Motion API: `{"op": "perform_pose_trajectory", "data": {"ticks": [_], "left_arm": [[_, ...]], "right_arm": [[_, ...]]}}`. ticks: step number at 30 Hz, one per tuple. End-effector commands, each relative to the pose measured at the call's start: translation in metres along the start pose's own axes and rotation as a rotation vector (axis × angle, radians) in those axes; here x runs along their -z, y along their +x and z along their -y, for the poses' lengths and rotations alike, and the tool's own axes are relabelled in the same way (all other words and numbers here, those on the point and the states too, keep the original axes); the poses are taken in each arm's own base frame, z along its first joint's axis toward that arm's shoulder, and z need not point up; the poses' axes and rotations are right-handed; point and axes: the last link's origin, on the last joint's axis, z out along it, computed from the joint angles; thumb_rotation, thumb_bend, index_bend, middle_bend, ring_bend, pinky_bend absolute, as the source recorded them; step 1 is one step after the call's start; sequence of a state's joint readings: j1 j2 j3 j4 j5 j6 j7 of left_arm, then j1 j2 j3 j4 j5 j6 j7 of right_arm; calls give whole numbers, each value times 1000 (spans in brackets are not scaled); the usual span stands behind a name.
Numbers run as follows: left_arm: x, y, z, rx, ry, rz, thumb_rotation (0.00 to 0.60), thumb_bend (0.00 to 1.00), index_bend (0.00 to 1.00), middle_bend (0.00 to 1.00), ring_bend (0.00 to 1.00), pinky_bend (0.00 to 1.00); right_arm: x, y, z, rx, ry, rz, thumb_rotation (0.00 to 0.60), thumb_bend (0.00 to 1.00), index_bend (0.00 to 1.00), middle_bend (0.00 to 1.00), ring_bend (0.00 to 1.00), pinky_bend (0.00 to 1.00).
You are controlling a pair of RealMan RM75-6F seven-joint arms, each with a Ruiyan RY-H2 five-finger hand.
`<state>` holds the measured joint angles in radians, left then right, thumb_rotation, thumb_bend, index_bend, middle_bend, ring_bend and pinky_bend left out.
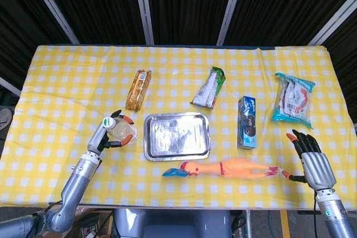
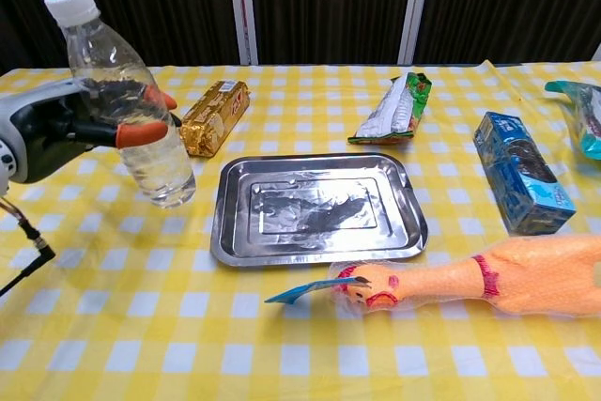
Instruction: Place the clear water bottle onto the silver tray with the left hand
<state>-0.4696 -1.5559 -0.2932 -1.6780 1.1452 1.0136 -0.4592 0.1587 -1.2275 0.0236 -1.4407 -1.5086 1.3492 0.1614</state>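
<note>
Left hand [image 2: 66,129] fingers grip the bottle [image 2: 127,105] mid-body, cap tilted up-left, off the bench; right hand [image 1: 313,163] fingers spread

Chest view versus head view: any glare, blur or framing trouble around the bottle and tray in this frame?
Chest view: sharp; the bottle in the left hand shows clearly against the dark backdrop, while the tray carries mottled reflections. Head view: evenly lit, the tray glares pale, and the bottle is small and hard to read; the right hand sits near the frame's edge.
</note>
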Motion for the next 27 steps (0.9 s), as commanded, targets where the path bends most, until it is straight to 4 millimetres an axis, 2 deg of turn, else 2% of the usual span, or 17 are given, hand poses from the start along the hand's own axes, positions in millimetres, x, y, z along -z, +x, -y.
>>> {"op": "perform_pose_trajectory", "data": {"ticks": [1, 8, 14, 17, 21, 27], "left_arm": [[-16, -10, -21, -46, -52, -20, 600, 440, 451, 424, 0, 24], [-41, -45, -43, -121, -63, 19, 600, 428, 441, 414, 0, 24], [-58, -75, -55, -37, -59, 87, 600, 425, 433, 403, 0, 26], [-61, -91, -60, -21, -57, 117, 600, 426, 438, 405, 0, 27], [-58, -96, -73, -19, -82, 124, 600, 431, 458, 413, 0, 27], [-49, -86, -110, -15, -146, 46, 600, 442, 477, 422, 0, 27]], "right_arm": [[-1, -1, 0, 2, 0, 5, 600, 49, 111, 0, 4, 0], [-3, -3, -1, 2, -2, 12, 600, 50, 110, 0, 4, 0], [-5, -6, -4, -3, -14, 31, 600, 49, 111, 0, 4, 0], [-6, -6, -4, -4, -13, 28, 600, 49, 110, 0, 4, 0], [-6, -4, -6, -9, -16, 23, 600, 49, 111, 0, 4, 0], [-5, -5, -4, -10, -4, 26, 600, 49, 111, 0, 3, 0]]}}
